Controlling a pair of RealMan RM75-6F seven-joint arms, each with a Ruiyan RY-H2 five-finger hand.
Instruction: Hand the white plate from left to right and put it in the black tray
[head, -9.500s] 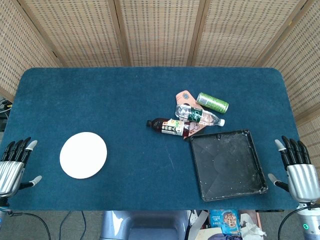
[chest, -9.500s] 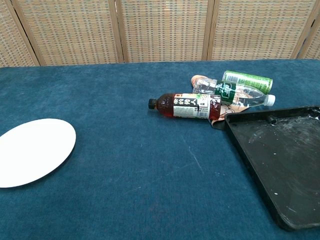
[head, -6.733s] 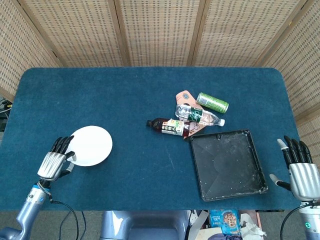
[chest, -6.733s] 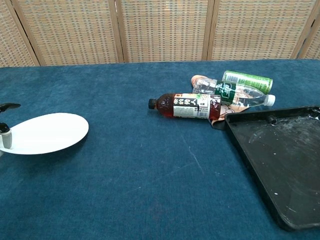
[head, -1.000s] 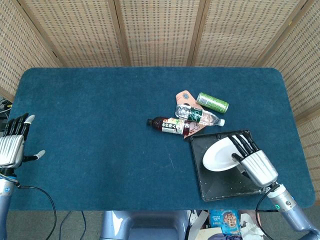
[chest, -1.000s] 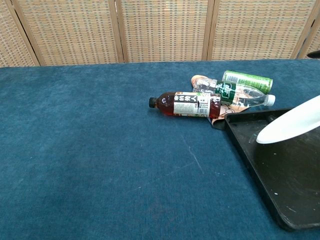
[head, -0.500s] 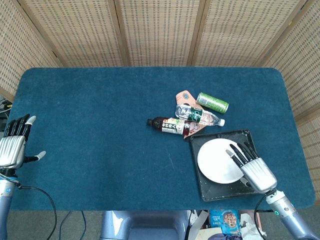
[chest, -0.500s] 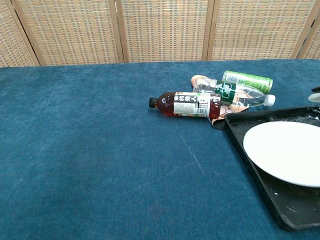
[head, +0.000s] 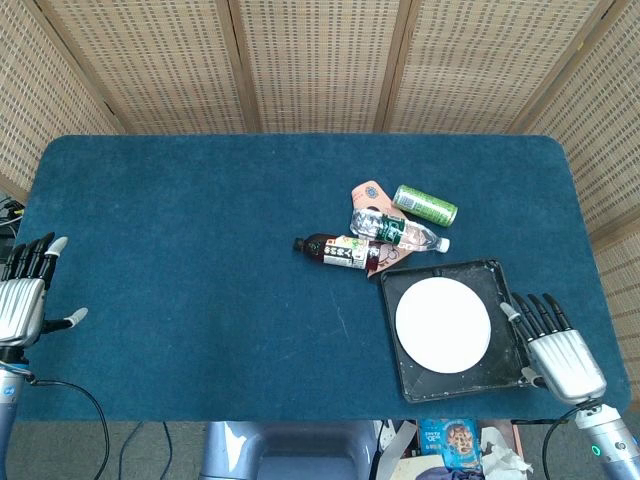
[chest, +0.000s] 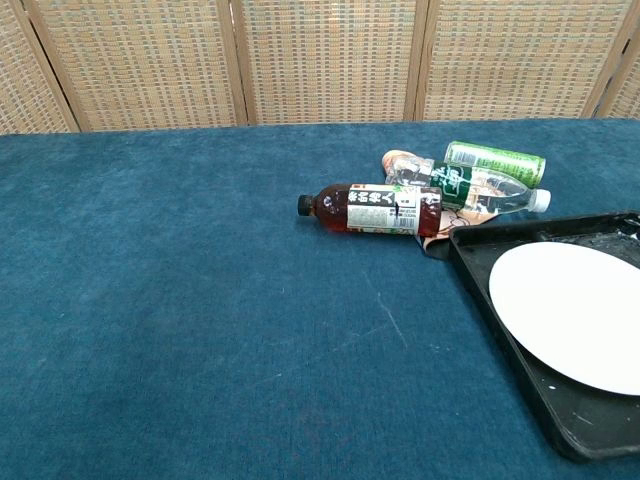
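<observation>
The head view is taking in the whole blue table (head: 200, 220) and both hands, while the chest view is showing neither hand, only the table top, the clutter and part of the tray. The white plate (head: 443, 325) is lying flat inside the black tray (head: 505, 288), near its middle; in the chest view the plate (chest: 575, 315) is running off the right edge of the frame, resting on the tray (chest: 480, 270) floor.

The right hand (head: 560, 350) is hovering just beside the tray's right rim, fingers spread and holding nothing; whether its fingertips are touching the rim is hard to say from above. The left hand (head: 22, 305) is waiting at the far left edge of the table, fingers apart and likewise holding nothing.

Just behind the tray's far left corner, a dark tea bottle (head: 338, 251) is lying on its side, and the chest view is showing a small gap between it (chest: 370, 210) and that corner. A clear water bottle (head: 398, 231) is lying behind it, over a pinkish packet (head: 368, 192), and a green can (head: 425, 205) is lying furthest back. A woven screen (head: 320, 60) is standing behind the table.
</observation>
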